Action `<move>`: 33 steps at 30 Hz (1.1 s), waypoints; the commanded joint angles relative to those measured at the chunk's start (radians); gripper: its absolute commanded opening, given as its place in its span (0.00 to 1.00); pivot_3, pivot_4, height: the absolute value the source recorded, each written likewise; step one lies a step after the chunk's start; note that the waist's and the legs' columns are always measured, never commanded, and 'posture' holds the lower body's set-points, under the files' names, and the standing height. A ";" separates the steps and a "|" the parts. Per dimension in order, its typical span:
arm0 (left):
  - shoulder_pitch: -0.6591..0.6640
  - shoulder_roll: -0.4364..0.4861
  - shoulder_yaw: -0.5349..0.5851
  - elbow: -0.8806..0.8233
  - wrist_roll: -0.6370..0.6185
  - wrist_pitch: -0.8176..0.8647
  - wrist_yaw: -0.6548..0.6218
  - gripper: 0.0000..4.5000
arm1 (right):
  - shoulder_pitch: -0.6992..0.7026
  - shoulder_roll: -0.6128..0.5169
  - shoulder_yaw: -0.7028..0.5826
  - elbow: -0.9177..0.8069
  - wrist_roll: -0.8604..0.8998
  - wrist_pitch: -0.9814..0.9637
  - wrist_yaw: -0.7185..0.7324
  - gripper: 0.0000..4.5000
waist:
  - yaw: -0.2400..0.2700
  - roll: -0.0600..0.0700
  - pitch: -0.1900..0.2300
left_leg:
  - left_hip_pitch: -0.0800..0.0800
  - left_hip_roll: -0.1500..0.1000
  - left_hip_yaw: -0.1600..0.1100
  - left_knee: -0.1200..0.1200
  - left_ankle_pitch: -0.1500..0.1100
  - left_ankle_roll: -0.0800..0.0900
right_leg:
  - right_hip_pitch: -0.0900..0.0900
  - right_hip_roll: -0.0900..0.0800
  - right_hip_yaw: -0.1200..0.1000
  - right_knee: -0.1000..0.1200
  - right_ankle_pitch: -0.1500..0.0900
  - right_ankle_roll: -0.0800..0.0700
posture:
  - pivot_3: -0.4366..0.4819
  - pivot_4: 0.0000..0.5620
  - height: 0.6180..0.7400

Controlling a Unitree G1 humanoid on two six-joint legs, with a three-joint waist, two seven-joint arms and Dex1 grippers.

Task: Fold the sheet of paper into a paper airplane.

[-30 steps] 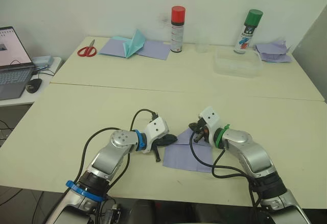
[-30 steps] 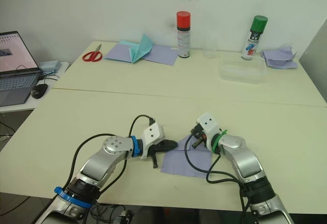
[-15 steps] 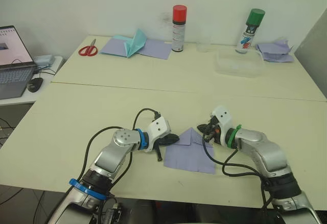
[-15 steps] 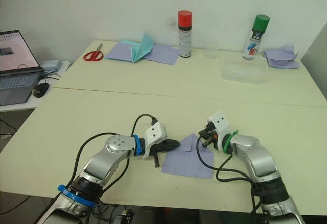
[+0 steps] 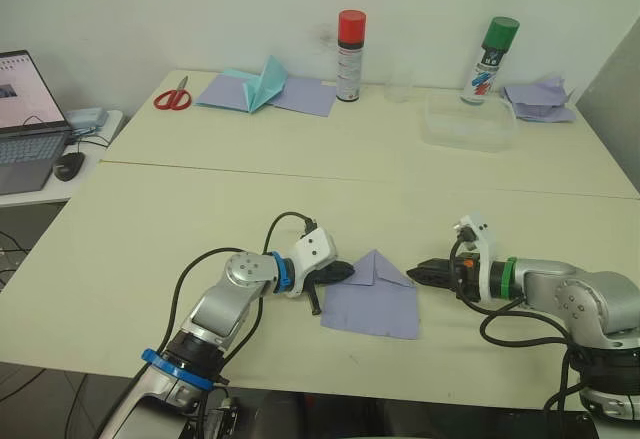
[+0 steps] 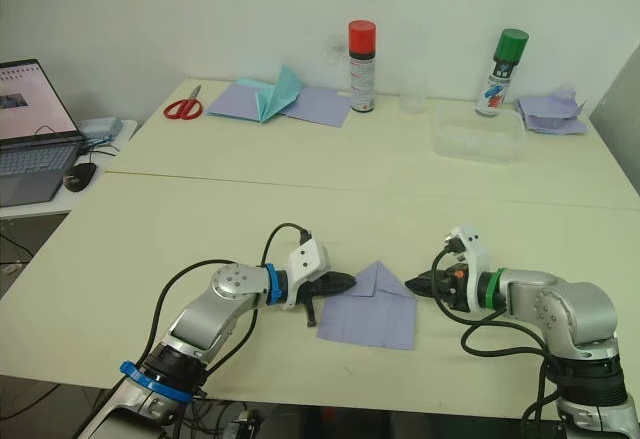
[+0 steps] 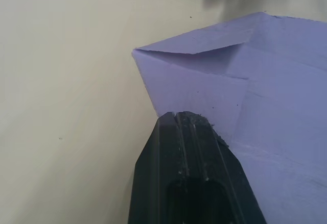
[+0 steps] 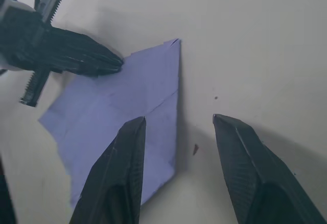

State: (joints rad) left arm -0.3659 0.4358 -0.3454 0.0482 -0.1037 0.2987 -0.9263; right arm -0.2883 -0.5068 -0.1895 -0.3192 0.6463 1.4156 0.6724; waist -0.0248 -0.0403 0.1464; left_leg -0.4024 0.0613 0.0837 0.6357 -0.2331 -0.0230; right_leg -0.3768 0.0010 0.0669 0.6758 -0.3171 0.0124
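Head view: sheet of paper (image 5: 370, 295) lies flat at the table's (image 5: 200, 209) near edge, far corners folded into a point, between both grippers. Left wrist: left gripper (image 7: 190, 119) closed, tips pressing the sheet's edge. Right wrist: right gripper (image 8: 179, 124) partly open, just beside the sheet.

Lab: worktables (image 5: 300, 174), laptop (image 5: 25, 119), spray cans (image 5: 348, 43)

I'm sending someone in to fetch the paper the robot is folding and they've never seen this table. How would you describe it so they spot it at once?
Look at the near edge of the big cream table, between the two grippers. The sheet of paper lies flat there, pale lavender, its two far corners folded in to a point. The left gripper presses its edge, unlike the flat sheets and crumpled pile at the back.
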 commanded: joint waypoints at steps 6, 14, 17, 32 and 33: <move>0.033 -0.015 -0.048 0.023 0.044 0.022 0.009 0.00 | 0.005 0.068 -0.133 0.013 0.072 0.199 -0.123 0.49 | 0.000 0.000 0.000 | -0.001 0.000 0.000 0.000 0.000 0.000 | 0.000 0.000 0.000 -0.001 0.000 0.000 | 0.48 0.27 1.00; 0.033 -0.039 -0.061 0.020 0.055 0.026 0.015 0.00 | -0.006 0.154 -0.200 0.083 0.223 0.199 -0.286 0.49 | -0.004 0.000 0.000 | -0.001 0.000 0.000 0.000 0.000 0.000 | 0.000 0.000 0.000 -0.002 0.000 0.000 | 0.48 0.27 1.00; 0.032 -0.037 -0.059 0.019 0.057 0.026 0.011 0.00 | -0.010 0.163 -0.212 0.110 0.280 0.199 -0.348 0.49 | -0.006 0.000 0.000 | -0.001 0.000 0.000 -0.001 0.000 0.000 | 0.000 0.000 0.000 -0.002 0.000 0.000 | 0.48 0.27 1.00; 0.017 -0.040 -0.056 0.035 0.064 0.021 0.009 0.00 | 0.003 0.152 -0.220 0.183 0.564 0.199 -0.608 0.01 | -0.006 0.000 0.000 | -0.002 0.000 0.000 -0.005 0.000 0.000 | -0.001 0.000 -0.001 -0.005 0.000 0.001 | 0.48 0.27 1.00; 0.016 -0.040 -0.056 0.036 0.065 0.021 0.009 0.00 | -0.002 0.152 -0.223 0.191 0.580 0.199 -0.624 0.01 | -0.006 0.000 0.000 | -0.002 0.000 0.000 -0.005 0.000 0.000 | -0.001 0.000 0.000 -0.006 0.000 0.001 | 0.48 0.27 1.00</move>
State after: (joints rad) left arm -0.3672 0.3950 -0.3592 0.0427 -0.0725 0.2973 -0.9169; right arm -0.2821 -0.3557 -0.3937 -0.1390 1.1744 1.6066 0.0729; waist -0.0306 -0.0402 0.1462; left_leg -0.4042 0.0613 0.0839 0.6307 -0.2333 -0.0227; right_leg -0.3778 0.0013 0.0665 0.6696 -0.3174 0.0134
